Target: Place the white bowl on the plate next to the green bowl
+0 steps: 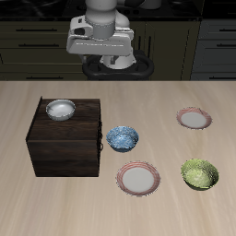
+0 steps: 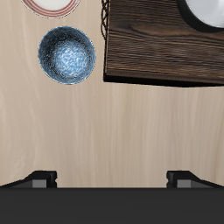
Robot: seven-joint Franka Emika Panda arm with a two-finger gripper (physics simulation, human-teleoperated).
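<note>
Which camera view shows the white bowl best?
The exterior view: the whole white bowl shows on top of the dark wooden box. The wrist view catches only part of its rim, cut by the frame.

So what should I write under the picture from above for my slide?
Small white-grey bowl sits on a dark wooden box; blue patterned bowl, yellow-green bowl and two pink-rimmed plates wait on the table.

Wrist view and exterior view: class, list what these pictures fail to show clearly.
- Wrist view: white bowl and a pink-rimmed plate cut off by the edge; green bowl out of frame.
- Exterior view: claw fingertips show only small below the arm's head.
- Dark wooden box: its back hidden.
</note>
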